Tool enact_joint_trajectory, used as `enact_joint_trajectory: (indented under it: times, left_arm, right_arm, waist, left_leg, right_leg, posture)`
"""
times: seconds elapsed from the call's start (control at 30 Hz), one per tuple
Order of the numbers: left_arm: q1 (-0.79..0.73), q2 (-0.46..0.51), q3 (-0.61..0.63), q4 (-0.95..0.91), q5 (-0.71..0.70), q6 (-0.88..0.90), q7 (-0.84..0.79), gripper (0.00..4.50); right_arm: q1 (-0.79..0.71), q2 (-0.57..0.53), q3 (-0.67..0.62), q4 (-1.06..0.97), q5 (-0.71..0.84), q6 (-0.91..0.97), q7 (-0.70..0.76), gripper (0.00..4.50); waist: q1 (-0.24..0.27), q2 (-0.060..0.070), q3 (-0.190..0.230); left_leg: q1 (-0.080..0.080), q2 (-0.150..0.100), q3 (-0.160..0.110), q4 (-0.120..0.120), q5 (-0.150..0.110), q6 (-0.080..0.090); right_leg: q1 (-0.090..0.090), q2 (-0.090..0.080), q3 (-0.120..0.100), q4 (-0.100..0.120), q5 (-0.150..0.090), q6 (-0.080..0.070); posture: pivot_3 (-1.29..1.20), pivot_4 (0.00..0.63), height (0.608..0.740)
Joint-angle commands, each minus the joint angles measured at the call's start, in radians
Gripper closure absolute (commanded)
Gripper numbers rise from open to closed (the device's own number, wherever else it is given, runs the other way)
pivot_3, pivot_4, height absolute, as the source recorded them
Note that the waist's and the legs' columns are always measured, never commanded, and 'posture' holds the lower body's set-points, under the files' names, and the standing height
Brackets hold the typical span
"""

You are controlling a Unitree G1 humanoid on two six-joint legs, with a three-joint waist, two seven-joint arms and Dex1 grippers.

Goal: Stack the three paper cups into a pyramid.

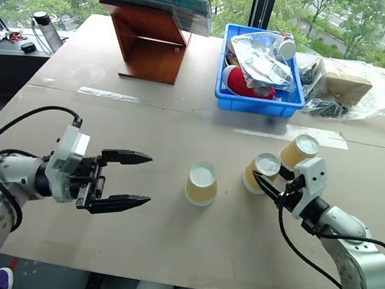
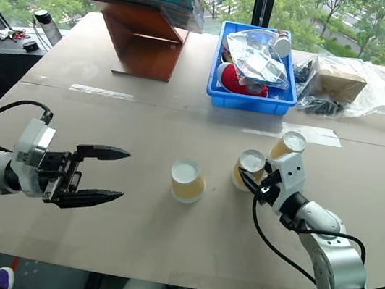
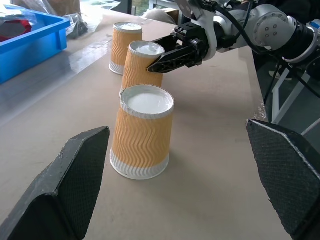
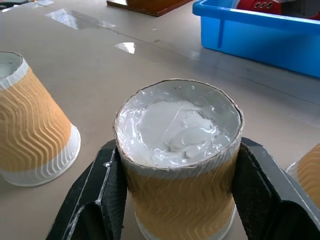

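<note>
Right pincer clamped on middle cup, both fingers against its sides, cup inverted on counter. Third cup just beyond, near cup apart toward centre, all upside down, unstacked. Left pincer wide, empty, level, aimed at near cup. Blue bin behind.

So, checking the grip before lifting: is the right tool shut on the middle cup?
Shut: right tool fingers press both sides of middle cup.

Silver-grey jointed arms, white wrist housings, looping black cables, left tool fingers black, seemingly cross-hatched pads
</note>
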Motion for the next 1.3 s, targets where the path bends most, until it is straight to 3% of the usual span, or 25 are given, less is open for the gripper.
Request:
enact_joint_trajectory:
  times: [0.03, 0.3, 1.03, 1.13, 1.2, 1.3]
  left_arm:
    - [-0.002, 0.011, 0.039, 0.031, -0.030, -0.010, -0.043, 0.00]
    - [-0.026, 0.074, 0.038, 0.097, -0.040, 0.001, -0.170, 0.00]
    - [-0.019, 0.084, 0.049, 0.119, -0.024, -0.005, -0.225, 0.00]
    - [-0.012, 0.083, 0.048, 0.115, -0.024, -0.005, -0.225, 0.00]
    - [-0.010, 0.084, 0.048, 0.115, -0.025, -0.005, -0.225, 0.00]
    - [-0.013, 0.082, 0.042, 0.122, -0.021, -0.011, -0.227, 0.00]
  right_arm:
    - [0.004, -0.055, 0.028, -0.111, 0.032, -0.029, 0.102, 2.03]
    - [-0.028, -0.099, 0.088, -0.106, 0.054, -0.031, 0.205, 2.03]
    - [-0.041, -0.042, 0.149, -0.015, -0.033, -0.065, 0.180, 2.03]
    - [-0.044, -0.055, 0.144, -0.016, -0.035, -0.061, 0.196, 0.98]
    - [-0.044, -0.064, 0.124, -0.038, -0.034, -0.057, 0.187, 0.02]
    - [-0.049, -0.076, 0.067, -0.104, 0.018, -0.005, 0.170, 0.02]
  waist:
    - [0.000, 0.000, 0.000]
    - [0.000, 0.000, 0.000]
    - [0.000, 0.000, 0.000]
    - [0.000, 0.000, 0.000]
    - [0.000, 0.000, 0.000]
    - [0.001, 0.000, 0.000]
  left_leg:
    - [0.000, 0.000, -0.001, 0.000, 0.000, 0.000]
    - [0.000, 0.000, -0.002, 0.001, 0.000, 0.000]
    - [0.000, 0.000, -0.002, 0.001, 0.000, 0.000]
    - [0.000, 0.000, -0.002, 0.001, 0.000, 0.000]
    - [0.000, 0.000, -0.002, 0.001, 0.000, 0.000]
    - [0.000, 0.000, -0.002, 0.001, 0.000, 0.000]
  right_leg:
    - [0.000, 0.000, -0.001, 0.000, 0.000, 0.000]
    - [0.001, 0.001, -0.002, 0.001, 0.000, 0.000]
    - [0.000, 0.001, -0.002, 0.001, 0.000, 0.000]
    - [0.000, 0.001, -0.002, 0.001, 0.000, 0.000]
    - [0.000, 0.000, -0.002, 0.001, 0.000, 0.000]
    - [0.000, 0.000, -0.002, 0.001, 0.000, 0.000]
  posture:
    - [0.00, 0.150, 0.740]
    - [0.00, 0.150, 0.740]
    - [0.00, 0.150, 0.740]
    - [0.00, 0.150, 0.740]
    - [0.00, 0.150, 0.740]
    - [0.00, 0.150, 0.740]
